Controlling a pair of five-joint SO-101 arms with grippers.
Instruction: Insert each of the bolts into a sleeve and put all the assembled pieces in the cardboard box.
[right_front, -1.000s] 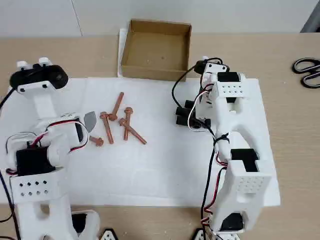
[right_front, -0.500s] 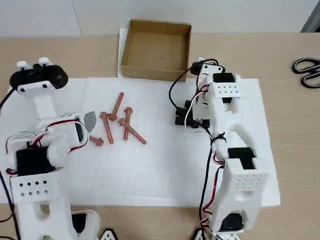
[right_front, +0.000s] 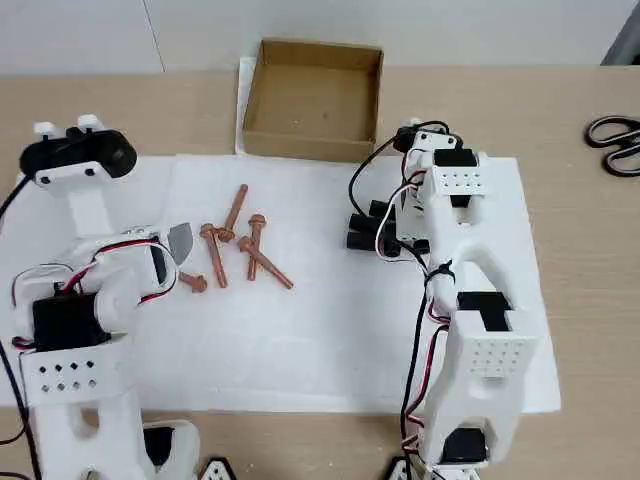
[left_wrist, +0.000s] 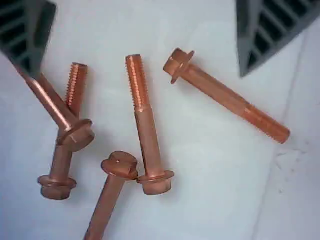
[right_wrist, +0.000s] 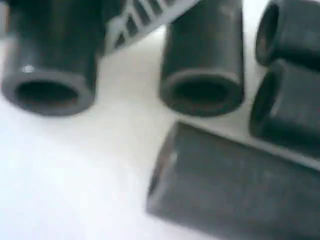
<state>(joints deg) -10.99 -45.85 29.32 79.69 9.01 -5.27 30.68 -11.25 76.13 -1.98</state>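
My left gripper (left_wrist: 134, 65) hangs wide open over the bolts (right_front: 238, 245), at the left of the white sheet (right_front: 330, 340). They overlap, so closing could drag two at once. The right gripper (right_front: 398, 235) sits at the sleeves (right_wrist: 202, 85); I cannot tell its state. Its wrist view shows sleeves touching, which the arm hides from above. The cardboard box (right_front: 312, 48) sits far, empty.

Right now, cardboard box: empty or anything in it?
Empty. The high view shows the cardboard box with a bare floor; the bolts lie loose on the white sheet.
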